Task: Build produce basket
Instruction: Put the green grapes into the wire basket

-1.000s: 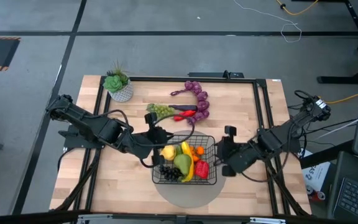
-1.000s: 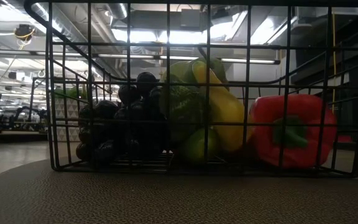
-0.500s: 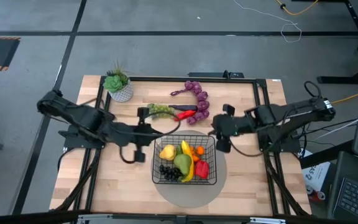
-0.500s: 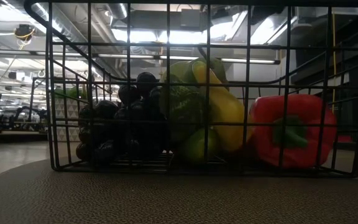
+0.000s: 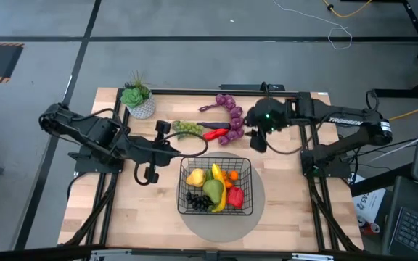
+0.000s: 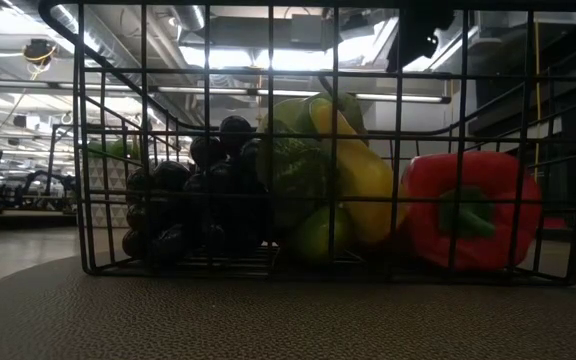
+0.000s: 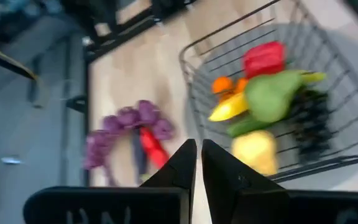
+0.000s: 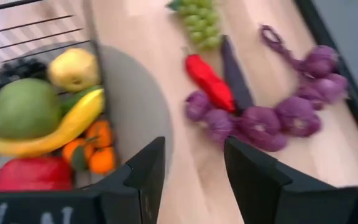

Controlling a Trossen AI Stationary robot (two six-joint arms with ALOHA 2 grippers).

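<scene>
Your right gripper [image 5: 255, 138], fingers spread and empty, hangs just beside the purple onions [image 5: 232, 116] behind the basket [image 5: 217, 186]; a careless descent could shove them against the red pepper [image 5: 215, 134]. Your left gripper [image 5: 167, 134] is pressed together.

White capital lettering runs along the forearm of the right arm [image 5: 343, 122] in the high view; it appears to read "TROSSEN", though the letters are small and hard to make out. In the right wrist view, faint pale marks sit on the dark body of that arm's gripper at the picture's lower left corner, too cut off to read. No other text, number or sign is legible.
</scene>
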